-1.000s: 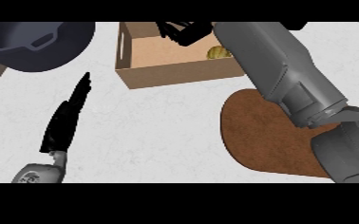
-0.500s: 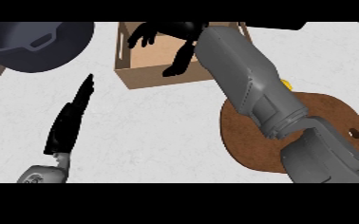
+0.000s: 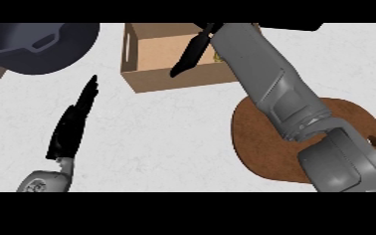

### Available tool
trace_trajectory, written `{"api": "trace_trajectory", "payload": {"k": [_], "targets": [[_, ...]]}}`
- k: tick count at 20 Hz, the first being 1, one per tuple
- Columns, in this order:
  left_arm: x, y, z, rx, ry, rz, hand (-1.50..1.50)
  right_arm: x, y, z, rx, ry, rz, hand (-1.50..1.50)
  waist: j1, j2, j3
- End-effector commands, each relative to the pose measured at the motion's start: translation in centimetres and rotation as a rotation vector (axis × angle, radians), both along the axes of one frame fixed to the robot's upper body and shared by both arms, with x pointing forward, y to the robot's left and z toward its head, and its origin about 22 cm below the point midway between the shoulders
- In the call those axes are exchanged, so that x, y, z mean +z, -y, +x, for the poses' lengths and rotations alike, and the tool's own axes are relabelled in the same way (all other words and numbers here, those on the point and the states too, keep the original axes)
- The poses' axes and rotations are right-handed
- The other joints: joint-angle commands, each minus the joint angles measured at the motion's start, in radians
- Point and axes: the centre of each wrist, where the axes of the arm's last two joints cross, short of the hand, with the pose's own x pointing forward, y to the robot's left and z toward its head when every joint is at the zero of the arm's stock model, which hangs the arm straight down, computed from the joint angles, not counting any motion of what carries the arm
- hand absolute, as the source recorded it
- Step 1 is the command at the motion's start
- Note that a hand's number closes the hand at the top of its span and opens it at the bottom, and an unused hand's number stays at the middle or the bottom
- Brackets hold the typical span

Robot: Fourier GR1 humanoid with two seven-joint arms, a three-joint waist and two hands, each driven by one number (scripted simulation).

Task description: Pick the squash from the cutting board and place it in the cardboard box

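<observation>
The cardboard box (image 3: pixel 167 78) stands open at the back centre of the counter. Inside it, a small yellow-green patch of the squash (image 3: pixel 217 58) shows against my right forearm, which hides the rest. My right hand (image 3: pixel 191 55) hangs over the box's inside, open, with straight fingers pointing down-left and nothing in it. The brown cutting board (image 3: pixel 253 139) lies at the right, partly under my right arm, and its visible part is bare. My left hand (image 3: pixel 72 122) rests open at the left with fingers up.
A dark pan (image 3: pixel 44 45) sits at the back left corner. White counter stretches between my left hand, the box and the cutting board.
My right forearm has swung left across the box, and the hand has gone from splayed to edge-on with fingers together. The squash lies in the box throughout. The left hand is still.
</observation>
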Motion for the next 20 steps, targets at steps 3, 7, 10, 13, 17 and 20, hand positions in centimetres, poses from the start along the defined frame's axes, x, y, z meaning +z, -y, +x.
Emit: {"api": "trace_trajectory", "payload": {"k": [3, 7, 10, 13, 17, 20], "targets": [[0.2, -0.4, 0.3, -0.015, 0.018, 0.001, 0.0, 1.5, 3.9, 1.2, -0.096, -0.177, 0.201, -1.5, 0.018, 0.015, -0.001], [-0.1, 0.3, 0.2, -0.043, 0.01, -0.003, 0.0, 3.9, 8.2, 2.0, -0.221, -0.174, 0.252, -1.5, 0.027, 0.026, -0.001], [0.6, 0.5, 0.5, -0.037, 0.012, -0.023, 0.0, 3.8, 12.1, 2.3, -0.3, -0.174, 0.255, -1.5, 0.038, 0.034, 0.001], [1.1, 0.9, 0.4, -0.054, 0.048, -0.015, 0.0, 5.1, 15.7, 2.3, -0.342, -0.177, 0.318, -1.5, 0.058, 0.046, 0.003], [1.9, 1.1, 1.2, -0.071, 0.067, -0.007, 0.0, 6.4, 18.0, 2.2, -0.335, -0.16, 0.32, -1.5, 0.067, 0.058, 0.004], [1.4, 1.2, 0.8, -0.078, 0.062, 0.005, 0.0, 6.4, 19.9, 1.9, -0.334, -0.152, 0.296, -1.5, 0.084, 0.067, 0.006]]}}
